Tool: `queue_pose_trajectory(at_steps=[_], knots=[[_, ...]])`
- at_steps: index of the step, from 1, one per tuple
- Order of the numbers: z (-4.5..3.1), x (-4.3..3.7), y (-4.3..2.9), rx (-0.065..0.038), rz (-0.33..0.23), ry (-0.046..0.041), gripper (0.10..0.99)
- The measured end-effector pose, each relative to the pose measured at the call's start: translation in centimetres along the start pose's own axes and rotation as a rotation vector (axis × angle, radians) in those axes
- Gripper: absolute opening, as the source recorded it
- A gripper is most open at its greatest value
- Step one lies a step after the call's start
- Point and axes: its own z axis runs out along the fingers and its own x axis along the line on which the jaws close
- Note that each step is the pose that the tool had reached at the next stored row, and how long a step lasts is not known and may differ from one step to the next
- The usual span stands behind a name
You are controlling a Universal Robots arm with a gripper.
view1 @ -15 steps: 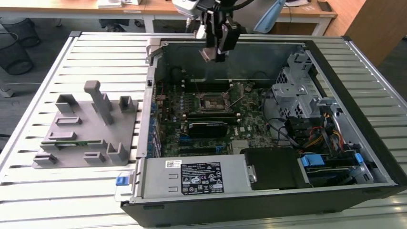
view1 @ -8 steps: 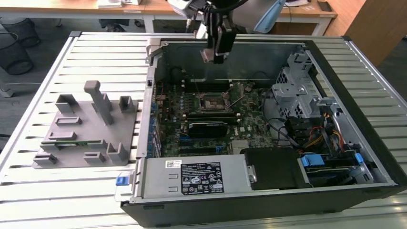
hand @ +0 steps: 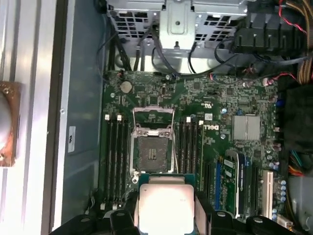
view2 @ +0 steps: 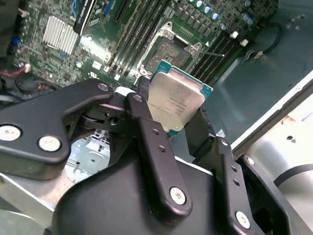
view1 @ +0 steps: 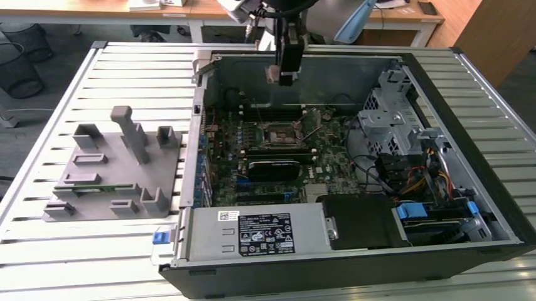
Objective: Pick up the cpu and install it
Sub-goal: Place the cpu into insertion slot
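Note:
My gripper (view1: 283, 78) hangs over the far side of the open computer case (view1: 494, 207), shut on the cpu (view1: 273, 73). In both wrist views the cpu (view2: 176, 100) (hand: 165, 203) is a flat square chip with a silvery top and a green rim, clamped by its edges between the black fingers (view2: 151, 142). The gripper (hand: 165, 218) holds it in the air, short of the socket (hand: 152, 149). That socket (view2: 168, 54) (view1: 283, 133) lies on the motherboard with its metal frame swung open and its black contact field bare.
A grey plastic fixture block (view1: 117, 169) stands on the slatted table at the exterior view's left. Inside the case are memory slots (hand: 115, 156) beside the socket, a heat sink (hand: 246, 128), a drive cage (view1: 390, 113), cables (view1: 418, 182) and the power supply (view1: 251, 235).

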Motion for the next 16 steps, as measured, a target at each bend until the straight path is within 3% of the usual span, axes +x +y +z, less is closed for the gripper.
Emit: queue_pose_trajectory(at_steps=[10, 16], knots=[[0.41, 0.02, -0.01, -0.002, 0.165, -0.006, 0.541], [0.77, 0.11, -0.01, -0.003, 0.234, -0.0087, 0.541]])
